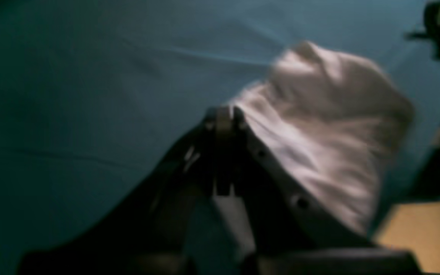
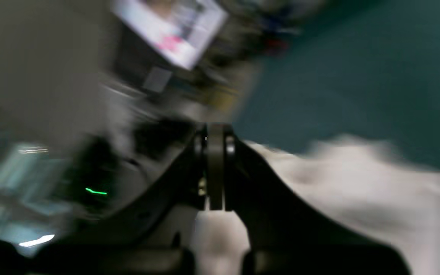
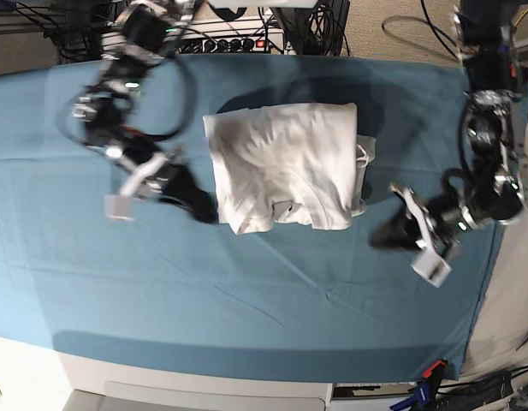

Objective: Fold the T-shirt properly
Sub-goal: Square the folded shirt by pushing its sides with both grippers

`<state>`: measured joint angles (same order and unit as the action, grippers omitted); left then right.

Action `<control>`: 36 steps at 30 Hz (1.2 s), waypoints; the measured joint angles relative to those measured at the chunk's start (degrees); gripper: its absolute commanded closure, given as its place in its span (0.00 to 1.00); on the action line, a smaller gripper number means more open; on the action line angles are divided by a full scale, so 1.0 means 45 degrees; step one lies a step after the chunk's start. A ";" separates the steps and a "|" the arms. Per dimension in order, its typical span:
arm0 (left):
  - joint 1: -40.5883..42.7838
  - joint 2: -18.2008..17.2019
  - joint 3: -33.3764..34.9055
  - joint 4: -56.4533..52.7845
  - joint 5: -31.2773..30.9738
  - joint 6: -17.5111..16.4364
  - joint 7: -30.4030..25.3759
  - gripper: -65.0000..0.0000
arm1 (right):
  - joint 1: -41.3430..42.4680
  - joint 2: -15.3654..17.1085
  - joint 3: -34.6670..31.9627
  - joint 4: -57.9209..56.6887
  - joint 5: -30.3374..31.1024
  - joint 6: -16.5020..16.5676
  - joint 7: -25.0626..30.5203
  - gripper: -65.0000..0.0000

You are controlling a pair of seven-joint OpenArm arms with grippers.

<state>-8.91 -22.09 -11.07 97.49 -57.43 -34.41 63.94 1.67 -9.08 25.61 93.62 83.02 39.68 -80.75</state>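
The white T-shirt [image 3: 285, 167] lies folded into a rough rectangle in the middle of the teal table cloth, a bit of sleeve sticking out on its right side. In the base view my left gripper [image 3: 382, 235] hovers just off the shirt's lower right corner, apart from it. In the blurred left wrist view its fingers [image 1: 225, 114] are pressed together with nothing between them, and the T-shirt [image 1: 327, 126] lies beyond. My right gripper [image 3: 204, 210] sits by the shirt's lower left edge. The right wrist view shows that gripper [image 2: 215, 131] shut and empty, the T-shirt [image 2: 357, 191] to its right.
The teal table cloth [image 3: 246, 300] covers the whole table. Cables and electronics boxes [image 3: 238, 38] line the far edge. A monitor [image 2: 170, 34] shows beyond the table in the right wrist view. The table's white front edge [image 3: 204, 394] runs along the bottom.
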 measured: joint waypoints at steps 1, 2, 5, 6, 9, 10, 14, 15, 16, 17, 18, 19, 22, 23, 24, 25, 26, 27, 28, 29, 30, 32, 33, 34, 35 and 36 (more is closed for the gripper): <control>0.0321 0.0277 0.0005 -0.0029 -0.0311 -0.0262 0.0087 1.00 | -0.0010 0.0078 -0.0811 -0.0092 0.0044 0.0029 -0.0107 1.00; 0.0665 0.0549 0.0000 -0.0024 -0.0758 -0.0418 0.0175 1.00 | 0.0019 0.0112 -0.1311 -0.0117 -0.0058 0.0063 -0.0194 1.00; 0.1438 0.1205 0.0005 -0.0049 -0.1394 -0.0583 0.0267 1.00 | 0.0053 0.0325 -0.2769 -0.0345 -0.0529 0.0073 0.0039 1.00; 0.1588 0.1418 0.0015 -0.0044 -0.1452 -0.0602 0.0253 1.00 | 0.0053 0.0321 -0.3050 -0.0437 -0.1141 0.0068 0.0029 1.00; 0.1719 0.1753 0.0010 -0.0044 -0.1486 -0.0602 0.0267 1.00 | -0.0053 0.0214 -0.3449 -0.0743 -0.3152 0.0073 0.0112 1.00; 0.1773 0.1792 -0.0005 -0.0044 -0.1452 -0.0602 0.0262 1.00 | -0.0102 0.0180 -0.3444 -0.0874 -0.3609 0.0063 0.0393 1.00; 0.2161 0.2069 -0.0029 -0.0049 -0.0816 -0.0563 0.0121 1.00 | -0.0602 0.0291 -0.3371 -0.1005 -0.5357 -0.0189 0.1399 1.00; 0.2229 0.2084 -0.0034 -0.0049 -0.0816 -0.0559 0.0121 1.00 | -0.0724 0.0291 -0.3371 -0.1010 -0.5532 -0.0219 0.1423 1.00; 0.2288 0.2079 -0.0034 -0.0049 -0.0816 -0.0559 0.0121 1.00 | -0.0806 0.0287 -0.3371 -0.1010 -0.5673 -0.0219 0.1520 1.00; 0.2327 0.2074 -0.0034 -0.0049 -0.0753 -0.0559 0.0097 1.00 | -0.0860 0.0277 -0.3376 -0.1010 -0.5824 -0.0223 0.1608 1.00; 0.2385 0.2050 -0.0034 -0.0049 -0.0559 -0.0559 -0.0024 1.00 | -0.0860 0.0267 -0.3381 -0.1010 -0.5877 -0.0233 0.1627 1.00; 0.2472 0.2045 -0.0034 -0.0044 -0.0097 -0.0559 -0.0223 1.00 | -0.0850 0.0262 -0.3385 -0.1010 -0.6013 -0.0228 0.1690 1.00; 0.2885 0.2050 -0.0039 -0.0049 0.1375 0.0554 -0.0952 1.00 | -0.0826 0.0282 -0.3385 -0.1010 -0.6824 -0.0228 0.2103 1.00; 0.3002 0.2045 -0.0039 -0.0053 0.1855 0.0748 -0.1224 1.00 | -0.0826 0.0282 -0.3356 -0.1005 -0.7359 -0.0223 0.2273 1.00; 0.3084 0.2045 -0.0044 -0.0053 0.2239 0.0884 -0.1389 1.00 | -0.0826 0.0282 -0.3308 -0.1010 -0.7796 -0.0228 0.2438 1.00; 0.3138 0.2045 -0.0044 -0.0053 0.2511 0.0976 -0.1477 1.00 | -0.0826 0.0253 -0.3201 -0.1010 -0.8170 -0.0223 0.2535 1.00; 0.3152 0.2050 -0.0044 -0.0053 0.2671 0.1127 -0.1559 1.00 | -0.0826 0.0248 -0.3094 -0.1010 -0.8432 -0.0209 0.2657 1.00; 0.3181 0.2055 -0.0044 -0.0049 0.2764 0.1219 -0.1617 1.00 | -0.0821 0.0243 -0.2934 -0.1010 -0.8505 -0.0189 0.2676 1.00; 0.3177 0.2050 -0.0044 -0.0049 0.2948 0.1229 -0.1608 1.00 | -0.0826 0.0253 -0.2764 -0.1010 -0.8607 -0.0194 0.2730 1.00; 0.3177 0.2050 -0.0044 -0.0049 0.3133 0.1229 -0.1656 1.00 | -0.0821 0.0257 -0.2574 -0.1010 -0.8631 -0.0287 0.2725 1.00; 0.3177 0.2050 -0.0044 -0.0049 0.3240 0.1229 -0.1715 1.00 | -0.0821 0.0301 -0.2419 -0.1010 -0.8602 -0.0520 0.2730 1.00; 0.3177 0.2050 -0.0044 -0.0049 0.3327 0.1229 -0.1821 1.00 | -0.0811 0.0466 -0.2079 -0.1005 -0.8636 -0.0481 0.2822 1.00; 0.3177 0.2050 -0.0044 -0.0049 0.3405 0.1229 -0.1870 1.00 | -0.0797 0.0597 -0.1875 -0.1005 -0.8709 -0.0476 0.2856 1.00; 0.3177 0.2050 -0.0044 -0.0049 0.3609 0.1234 -0.1894 1.00 | -0.0787 0.0753 -0.1598 -0.1001 -0.8825 -0.0481 0.2958 1.00; 0.3177 0.2050 -0.0044 -0.0049 0.3672 0.1248 -0.1894 1.00 | -0.0787 0.0933 -0.1302 -0.0996 -0.9034 -0.0617 0.3011 1.00; 0.3181 0.2045 -0.0044 -0.0049 0.3662 0.1481 -0.1899 1.00 | -0.0787 0.1117 -0.0991 -0.0996 -0.9156 -0.0831 0.3041 1.00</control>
<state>5.41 -12.88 -11.27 97.27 -40.95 -27.75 55.40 -1.87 -4.05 21.15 89.14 41.82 35.94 -67.07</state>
